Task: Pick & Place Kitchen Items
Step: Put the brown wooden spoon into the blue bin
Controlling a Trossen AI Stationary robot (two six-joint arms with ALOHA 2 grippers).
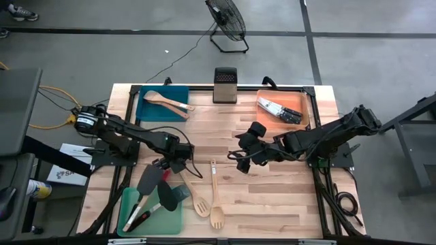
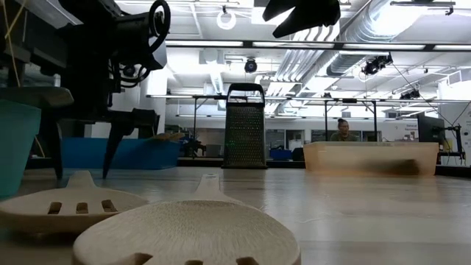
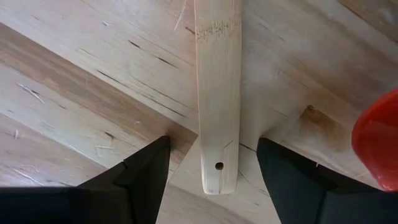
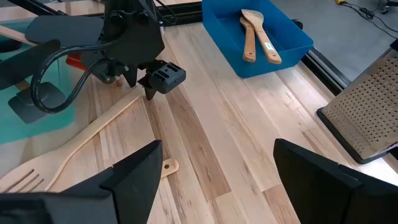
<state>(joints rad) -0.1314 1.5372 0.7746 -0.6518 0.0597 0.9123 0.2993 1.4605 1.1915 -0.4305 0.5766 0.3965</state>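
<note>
A pale wooden slotted spatula (image 1: 195,196) lies flat on the table, its handle running toward the far left. My left gripper (image 3: 212,149) points straight down over that handle's free end (image 3: 217,168). It is open, with one finger on each side of the handle and a gap to each. A wooden fork (image 1: 216,204) lies beside the spatula. My right gripper (image 1: 242,160) hangs open above the table's middle, holding nothing. In the low view both wooden heads (image 2: 66,207) fill the foreground.
A green tray (image 1: 170,221) at the near left holds black, grey and red spatulas. A blue tray (image 1: 146,109) at the far left holds two wooden utensils, and an orange tray (image 1: 262,116) at the far right holds knives. A metal grater (image 1: 225,85) stands at the far edge.
</note>
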